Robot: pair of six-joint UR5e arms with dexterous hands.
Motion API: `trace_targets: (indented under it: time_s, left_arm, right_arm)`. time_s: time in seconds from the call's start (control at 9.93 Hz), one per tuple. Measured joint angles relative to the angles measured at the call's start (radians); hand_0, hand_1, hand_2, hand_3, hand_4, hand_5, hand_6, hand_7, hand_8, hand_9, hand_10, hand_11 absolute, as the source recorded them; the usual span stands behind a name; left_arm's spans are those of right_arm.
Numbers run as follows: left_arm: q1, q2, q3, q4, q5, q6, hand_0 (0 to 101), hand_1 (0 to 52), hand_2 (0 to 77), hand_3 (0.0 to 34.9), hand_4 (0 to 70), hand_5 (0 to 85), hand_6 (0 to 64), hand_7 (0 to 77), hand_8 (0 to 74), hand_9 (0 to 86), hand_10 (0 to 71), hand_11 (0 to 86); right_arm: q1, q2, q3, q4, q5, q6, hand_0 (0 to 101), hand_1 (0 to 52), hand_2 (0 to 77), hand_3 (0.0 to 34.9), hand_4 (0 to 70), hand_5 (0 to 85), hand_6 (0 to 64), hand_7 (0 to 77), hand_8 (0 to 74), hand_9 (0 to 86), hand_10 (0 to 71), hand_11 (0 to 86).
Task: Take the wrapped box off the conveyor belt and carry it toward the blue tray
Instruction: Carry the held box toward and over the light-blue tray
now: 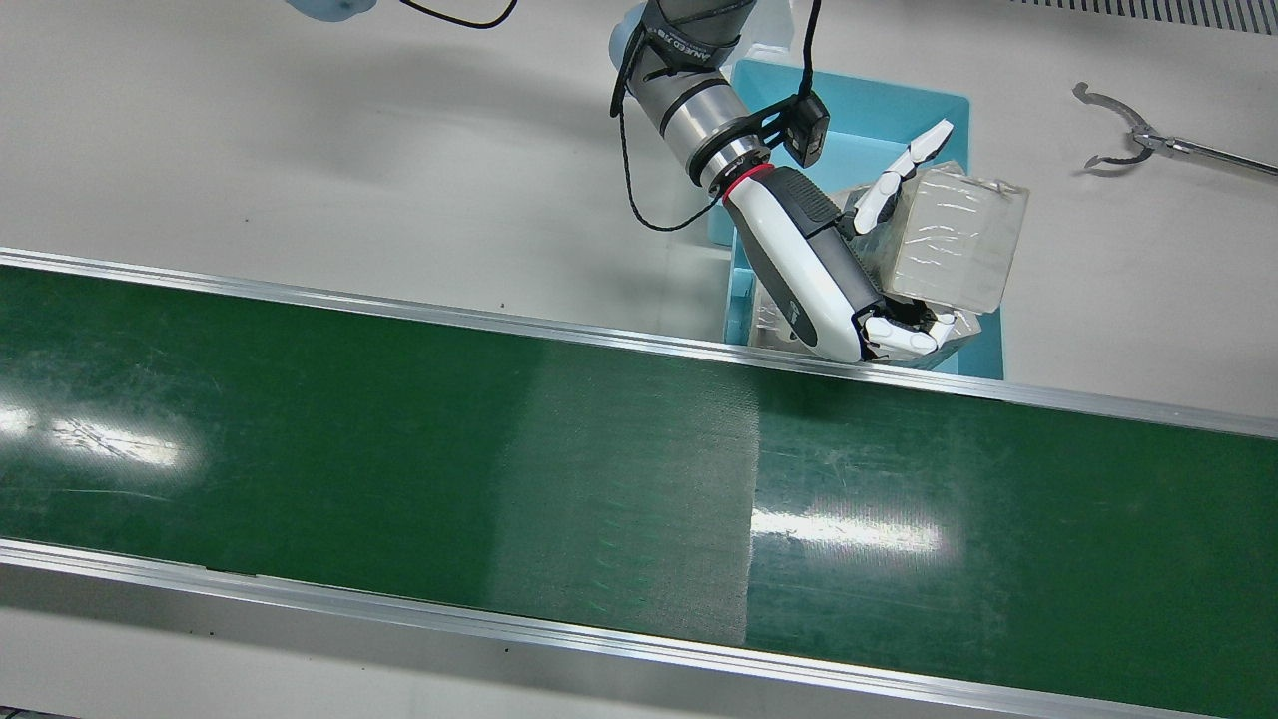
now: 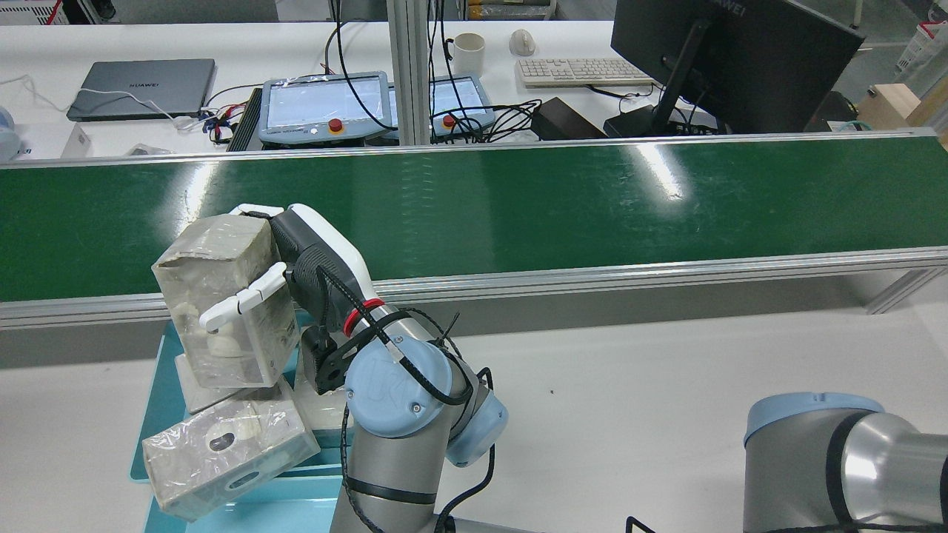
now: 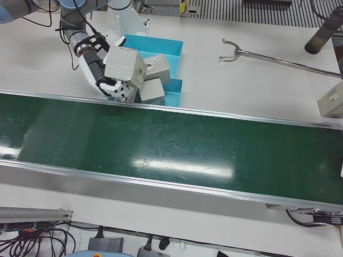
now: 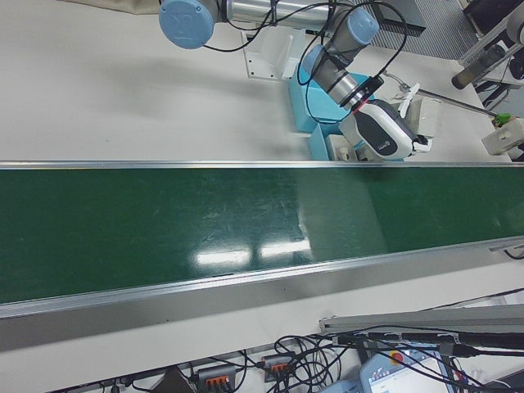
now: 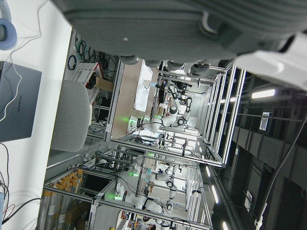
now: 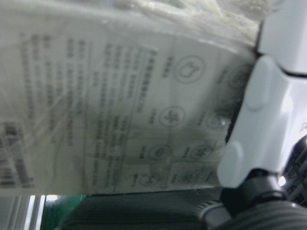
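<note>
**Box held over the tray, grip thin**

The box (image 1: 958,240) was off the belt (image 1: 399,449) and in the air above the near end of the blue tray (image 1: 859,100), tilted, with my right hand (image 1: 829,270) clamped on it. The fingers (image 1: 904,165) reached only partway across one face and the thumb lay across a side face, so I judged the hold shallow. The wrap looked slick, and a quick wrist turn could have let the box slide out.

Other wrapped boxes (image 2: 222,444) already lay stacked in the tray right below. Lowering straight down risked landing on them, tipping the pile or pushing one over the rim. The tray touched the belt's rail, so a spill could have rolled back onto it.

I could see the right hand's fingers curled against the box.
</note>
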Motion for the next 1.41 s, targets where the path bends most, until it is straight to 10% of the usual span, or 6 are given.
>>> trace_targets:
  time_s: [0.1,0.3,0.4,0.5,0.6,1.41]
  left_arm:
    - [0.000,0.000,0.000,0.000,0.000,0.000,0,0.0,1.1,0.0,0.0,1.1,0.5,0.5,0.5,0.5,0.5,0.5]
    - [0.000,0.000,0.000,0.000,0.000,0.000,0,0.0,0.5,0.0,0.0,1.1,0.5,0.5,0.5,0.5,0.5,0.5]
    - [0.000,0.000,0.000,0.000,0.000,0.000,0,0.0,0.5,0.0,0.0,1.1,0.5,0.5,0.5,0.5,0.5,0.5]
    - [0.000,0.000,0.000,0.000,0.000,0.000,0,0.0,0.5,0.0,0.0,1.1,0.5,0.5,0.5,0.5,0.5,0.5]
    - [0.000,0.000,0.000,0.000,0.000,0.000,0,0.0,0.5,0.0,0.0,1.1,0.5,0.5,0.5,0.5,0.5,0.5]
    - [0.000,0.000,0.000,0.000,0.000,0.000,0,0.0,0.5,0.0,0.0,1.1,0.0,0.5,0.5,0.5,0.5,0.5]
  right_arm:
    - [-0.003,0.002,-0.002,0.008,-0.007,0.000,49,1.6,4.9,0.0,37.1,68.2,48.0,77.4,34.9,30.0,25.6,43.6]
    - [-0.005,0.018,-0.010,0.011,-0.036,-0.001,50,3.8,0.0,0.0,28.9,63.8,34.9,77.4,14.7,0.5,7.1,8.7]
    - [-0.006,0.026,-0.014,0.011,-0.046,-0.001,50,16.4,0.0,0.0,18.0,1.6,22.4,77.4,0.0,0.0,1.1,2.2]
    - [-0.006,0.036,-0.018,0.010,-0.058,-0.001,50,16.4,0.0,0.0,12.0,0.0,8.7,77.4,0.0,0.0,0.0,0.0]
    - [-0.006,0.049,-0.024,0.009,-0.071,-0.001,50,6.5,1.6,0.0,14.2,10.4,2.2,0.0,0.0,0.5,0.0,0.0]
    - [0.043,0.054,0.073,-0.012,-0.098,0.001,50,13.1,1.1,3.6,9.8,7.6,0.5,2.7,0.0,0.5,0.0,0.5]
